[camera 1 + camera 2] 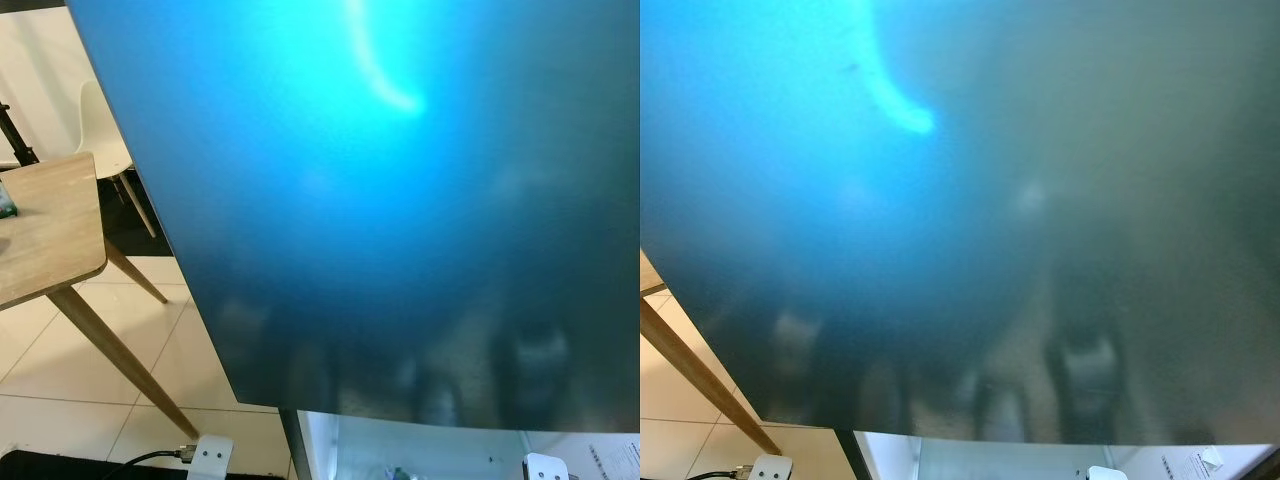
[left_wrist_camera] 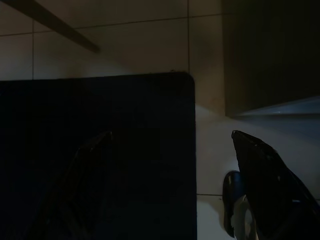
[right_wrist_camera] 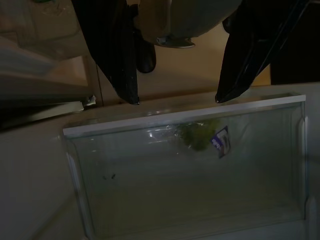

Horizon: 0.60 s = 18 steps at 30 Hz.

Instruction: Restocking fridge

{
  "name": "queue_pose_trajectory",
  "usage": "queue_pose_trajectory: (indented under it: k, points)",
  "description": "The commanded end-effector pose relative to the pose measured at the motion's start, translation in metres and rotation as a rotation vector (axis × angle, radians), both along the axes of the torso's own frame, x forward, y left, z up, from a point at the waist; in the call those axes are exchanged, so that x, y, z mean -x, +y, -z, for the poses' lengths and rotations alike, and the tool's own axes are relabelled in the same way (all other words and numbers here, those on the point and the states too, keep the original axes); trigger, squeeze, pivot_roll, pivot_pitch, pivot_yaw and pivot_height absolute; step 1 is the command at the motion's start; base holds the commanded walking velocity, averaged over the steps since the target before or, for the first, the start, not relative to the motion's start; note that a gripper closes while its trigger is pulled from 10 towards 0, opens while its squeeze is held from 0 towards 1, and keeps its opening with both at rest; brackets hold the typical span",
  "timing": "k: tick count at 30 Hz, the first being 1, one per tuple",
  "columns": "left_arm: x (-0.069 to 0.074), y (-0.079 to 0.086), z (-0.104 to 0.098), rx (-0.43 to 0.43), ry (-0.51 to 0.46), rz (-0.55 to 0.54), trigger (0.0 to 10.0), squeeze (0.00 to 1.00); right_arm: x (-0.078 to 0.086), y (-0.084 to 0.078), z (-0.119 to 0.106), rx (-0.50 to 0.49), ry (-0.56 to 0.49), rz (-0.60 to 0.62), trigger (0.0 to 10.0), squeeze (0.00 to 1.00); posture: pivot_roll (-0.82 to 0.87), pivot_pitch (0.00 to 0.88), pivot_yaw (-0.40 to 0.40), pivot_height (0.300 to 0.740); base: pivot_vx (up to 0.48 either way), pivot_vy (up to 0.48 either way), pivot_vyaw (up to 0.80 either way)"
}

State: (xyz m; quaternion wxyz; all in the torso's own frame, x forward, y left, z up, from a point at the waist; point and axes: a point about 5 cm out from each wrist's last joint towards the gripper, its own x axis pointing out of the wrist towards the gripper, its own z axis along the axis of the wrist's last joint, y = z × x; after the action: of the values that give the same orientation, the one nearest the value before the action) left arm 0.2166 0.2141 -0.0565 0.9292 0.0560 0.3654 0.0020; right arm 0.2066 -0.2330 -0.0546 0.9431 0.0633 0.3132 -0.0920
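Fridge door [image 1: 400,220], a glossy blue-grey panel, stands very close before the head camera, with a bright curved glare near its top and dim reflections low down. Below its lower edge a strip of the lit white fridge interior [image 1: 420,450] shows. To the robot's left stand a wooden table [image 1: 50,230] with slanted legs and a white chair [image 1: 100,130] on the pale tiled floor [image 1: 60,370].

In the right wrist view the right gripper [image 3: 177,100] points toward a clear drawer [image 3: 190,170] with a white rim; its two black fingers [image 3: 120,60] are spread apart, holding nothing. Inside the drawer lies something green with a small label [image 3: 205,137].

In the dark left wrist view the left gripper [image 2: 165,165] hangs over floor tiles and a dark flat panel [image 2: 100,150], fingers set wide apart and empty.
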Motion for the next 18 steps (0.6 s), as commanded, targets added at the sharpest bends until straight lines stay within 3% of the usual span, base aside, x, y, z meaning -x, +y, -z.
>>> queue_pose_trajectory:
  k: [1, 18]
  points:
    - [0.0076, 0.0033, 0.0041, -0.011, 0.026, 0.004, 10.0, 0.00, 0.0089, -0.0002, 0.0053, -0.022, 0.019, 0.021, 10.0, 0.00, -0.08, 0.117, 0.059, 0.686, 0.000, 0.000, 0.00]
    - [0.0016, 0.0029, 0.0003, -0.011, 0.002, -0.006, 10.0, 0.00, 0.0067, 0.0002, 0.0042, -0.049, 0.012, 0.014, 10.0, 0.00, -0.08, 0.114, 0.057, 0.706, 0.000, 0.000, 0.00]
